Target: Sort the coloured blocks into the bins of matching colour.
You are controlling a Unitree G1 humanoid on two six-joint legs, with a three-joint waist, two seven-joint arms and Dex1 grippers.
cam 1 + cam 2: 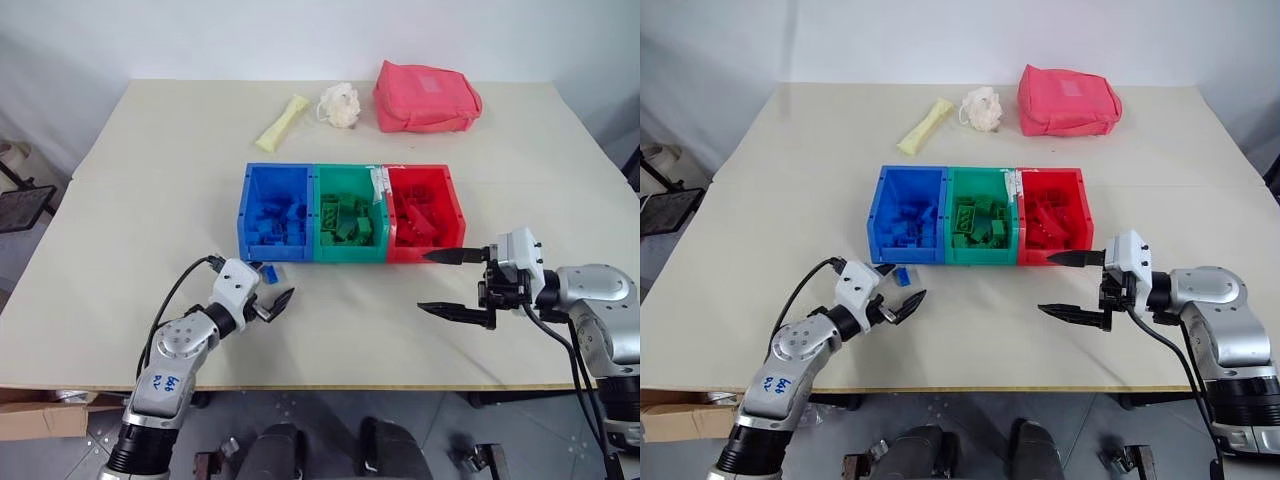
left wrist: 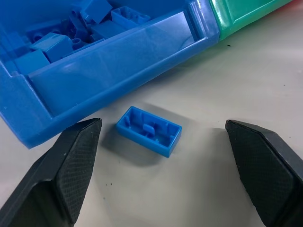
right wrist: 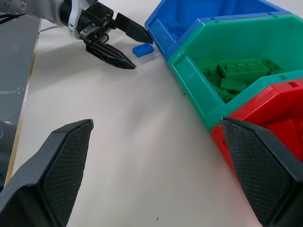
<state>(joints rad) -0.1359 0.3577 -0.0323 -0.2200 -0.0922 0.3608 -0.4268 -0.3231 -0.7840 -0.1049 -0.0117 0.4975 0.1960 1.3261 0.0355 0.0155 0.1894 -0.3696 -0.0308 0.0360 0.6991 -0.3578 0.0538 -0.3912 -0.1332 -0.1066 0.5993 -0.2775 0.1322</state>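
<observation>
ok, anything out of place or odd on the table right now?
One blue block lies on the table, hollow side up, just outside the blue bin. The open left gripper brackets it.

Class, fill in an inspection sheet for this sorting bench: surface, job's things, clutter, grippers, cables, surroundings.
Surface: pale table, bare in front of the bins.
Job's things: blue bin, green bin and red bin joined in a row, each holding blocks of its own colour; one blue block lies hollow side up on the table just outside the blue bin.
Clutter: pink pouch, white puff and yellow strip at the far edge.
Grippers: left gripper open, jaws either side of the loose block, not touching; right gripper open, empty, near the red bin.
Cables: black cable on the left arm, another on the right.
Surroundings: white wall; cardboard box below the table.
</observation>
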